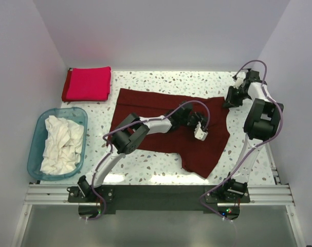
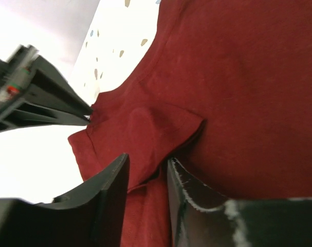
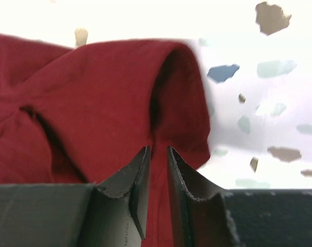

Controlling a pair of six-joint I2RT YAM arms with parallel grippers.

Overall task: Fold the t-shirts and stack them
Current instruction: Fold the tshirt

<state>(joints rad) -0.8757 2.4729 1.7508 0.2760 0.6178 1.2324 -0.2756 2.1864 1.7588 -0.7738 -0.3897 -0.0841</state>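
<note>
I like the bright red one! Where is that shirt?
The folded crimson shirt lies in the top view's far-left corner, just beyond the blue tub.

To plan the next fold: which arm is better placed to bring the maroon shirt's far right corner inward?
Probably right: right gripper hovers over the maroon shirt there; left gripper sits mid-shirt.

Plain white walls enclose on three sides a white terrazzo-speckled table (brightly lit, almost glaring), with aluminium rails along its near edge.
</note>
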